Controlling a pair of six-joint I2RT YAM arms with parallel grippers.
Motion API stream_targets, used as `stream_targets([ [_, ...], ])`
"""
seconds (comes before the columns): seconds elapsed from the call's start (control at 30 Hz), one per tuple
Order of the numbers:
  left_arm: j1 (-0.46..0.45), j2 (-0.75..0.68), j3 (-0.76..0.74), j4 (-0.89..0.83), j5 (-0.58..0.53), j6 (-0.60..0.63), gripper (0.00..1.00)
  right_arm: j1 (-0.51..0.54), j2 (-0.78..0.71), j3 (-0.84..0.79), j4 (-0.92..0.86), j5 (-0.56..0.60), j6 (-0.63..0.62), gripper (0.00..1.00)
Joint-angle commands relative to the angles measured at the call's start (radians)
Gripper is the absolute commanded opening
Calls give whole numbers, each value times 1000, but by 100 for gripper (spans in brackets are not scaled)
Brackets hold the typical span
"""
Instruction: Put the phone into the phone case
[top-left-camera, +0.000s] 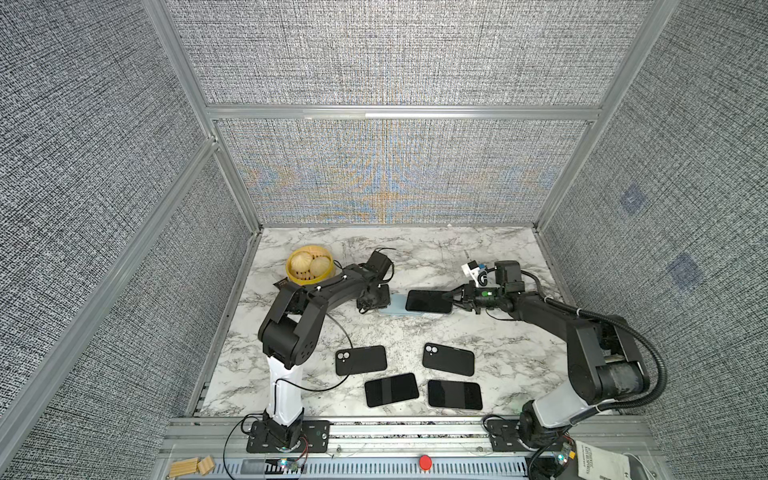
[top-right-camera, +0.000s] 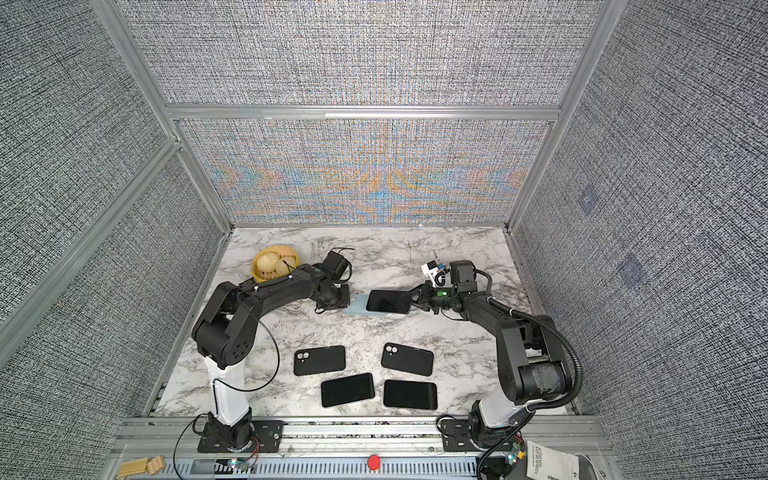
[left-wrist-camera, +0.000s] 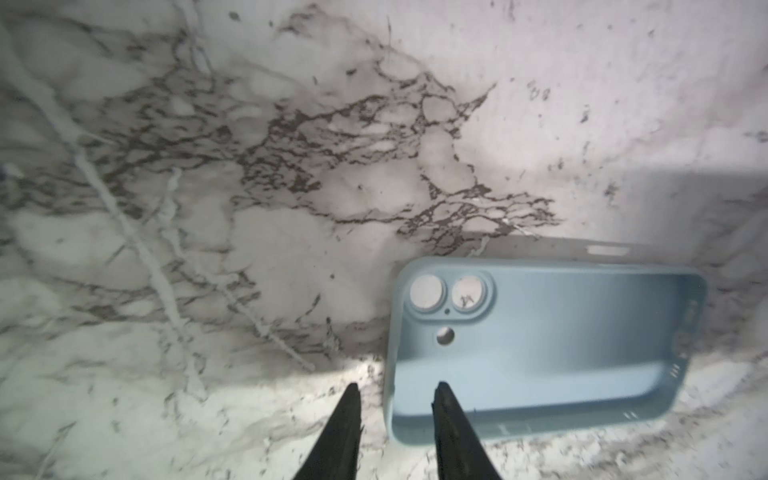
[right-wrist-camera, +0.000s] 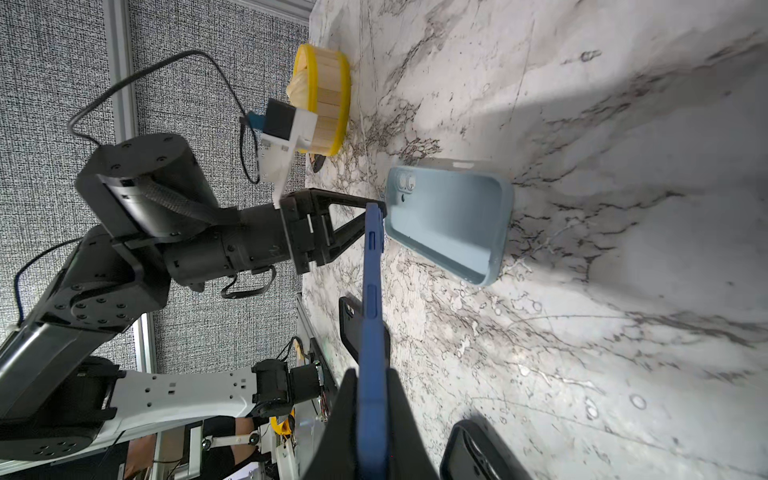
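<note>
— At the middle of the desk (top-left-camera: 415, 257), what is being gripped by the right claw (top-left-camera: 451, 300)?
— The phone (top-left-camera: 428, 301) is being clamped at its short end, dark screen up. It is being held over the phone case (top-left-camera: 397, 308) and is overlapping it in both top views. Whether the two are touching cannot be told.
— How is the phone case being presented?
— Open side up on the marble, with the lens cut-outs toward the left claw (left-wrist-camera: 397, 388).
— And that claw?
— Its fingers (left-wrist-camera: 449, 419) are being held apart, straddling a corner of the case's end wall. Nothing is being gripped.
</note>
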Motion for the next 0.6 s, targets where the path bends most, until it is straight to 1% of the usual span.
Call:
stream_targets([
  [0.0,37,-69,-73,149,132,1,38,13,20,43,-57,-24,-41,0],
  [0.07,55,-86,-96,188,193,18,40,19,43,75,-81,-19,-51,0],
  [0.1,60,-86,-95,188,215,21,45,23,56,91,-82,-22,-48,0],
  [0.17,68,-81,-99,205,258,25,51,27,90,119,-83,-33,-42,0],
  [0.23,73,-77,-101,219,286,25,55,34,128,144,-99,-37,-48,0],
  [0.27,78,-74,-103,223,299,25,56,39,148,184,-113,-37,-54,0],
  [0.43,123,-81,-121,252,356,21,66,59,214,249,-145,-26,-63,0],
  [0.57,138,-55,-103,237,382,36,67,75,263,297,-174,-23,-73,0],
])
